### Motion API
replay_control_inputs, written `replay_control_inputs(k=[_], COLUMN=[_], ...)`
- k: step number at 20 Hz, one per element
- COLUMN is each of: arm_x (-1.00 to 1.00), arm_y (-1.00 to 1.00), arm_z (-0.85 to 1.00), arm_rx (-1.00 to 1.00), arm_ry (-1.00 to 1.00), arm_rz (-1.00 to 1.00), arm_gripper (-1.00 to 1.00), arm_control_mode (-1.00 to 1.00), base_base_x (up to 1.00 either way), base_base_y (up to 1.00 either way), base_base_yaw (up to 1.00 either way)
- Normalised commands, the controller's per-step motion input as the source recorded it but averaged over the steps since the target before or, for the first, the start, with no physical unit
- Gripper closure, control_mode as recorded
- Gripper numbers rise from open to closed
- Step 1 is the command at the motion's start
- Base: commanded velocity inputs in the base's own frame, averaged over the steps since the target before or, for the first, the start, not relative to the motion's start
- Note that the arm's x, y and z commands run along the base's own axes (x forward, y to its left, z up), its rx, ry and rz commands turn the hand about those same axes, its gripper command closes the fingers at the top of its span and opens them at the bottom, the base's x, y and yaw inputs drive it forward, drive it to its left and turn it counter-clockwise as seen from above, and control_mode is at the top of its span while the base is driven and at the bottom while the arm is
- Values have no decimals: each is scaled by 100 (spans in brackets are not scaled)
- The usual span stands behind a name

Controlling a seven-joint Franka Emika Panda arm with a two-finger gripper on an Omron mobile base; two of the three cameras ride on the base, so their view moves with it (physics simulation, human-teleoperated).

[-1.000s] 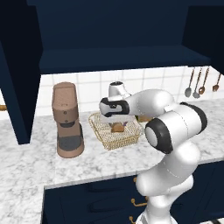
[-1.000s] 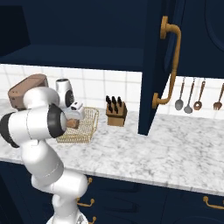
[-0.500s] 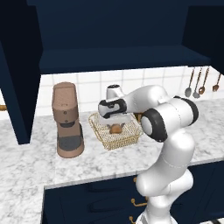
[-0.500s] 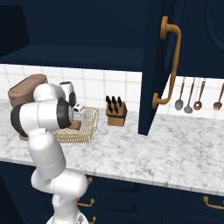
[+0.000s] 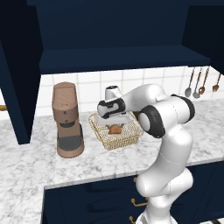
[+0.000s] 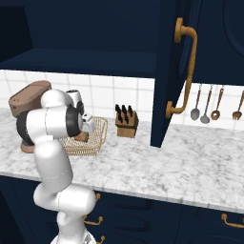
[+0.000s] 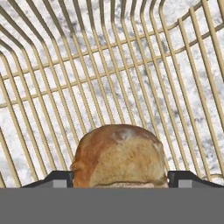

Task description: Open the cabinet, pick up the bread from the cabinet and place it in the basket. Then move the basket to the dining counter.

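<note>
Marble counter (image 5: 26, 170), basket (image 5: 103, 136) under bread (image 7: 118, 155), gripper (image 7: 118, 178) closed on it

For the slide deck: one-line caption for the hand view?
Bread held just above the floor of the wire basket on the marble counter, between the tool's fingertips.

I see the bread (image 7: 118, 155), a small round golden-brown roll, held by the gripper above the basket's wire floor. The basket is square, golden wire mesh with flared sides, sitting upright on the marble counter (image 5: 26, 166). Above it the cabinet (image 6: 190, 43), dark navy with a curved brass handle, stands open, its door swung outward
</note>
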Motion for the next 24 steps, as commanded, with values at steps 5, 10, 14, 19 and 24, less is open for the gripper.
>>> replay_control_inputs(k=[5,10,14,19,24], arm_x=[16,0,0,-8,-41], arm_y=[0,0,0,0,-6], arm_z=[-25,-6,0,7,32], arm_rx=[0,0,0,0,5], arm_ry=[-2,0,0,-1,-14], arm_rz=[0,0,0,0,0], arm_gripper=[-100,-100,-100,-100,-100], arm_control_mode=[-100,-100,-100,-100,-100], base_base_x=[0,0,0,0,0], base_base_y=[0,0,0,0,0], base_base_yaw=[0,0,0,0,0])
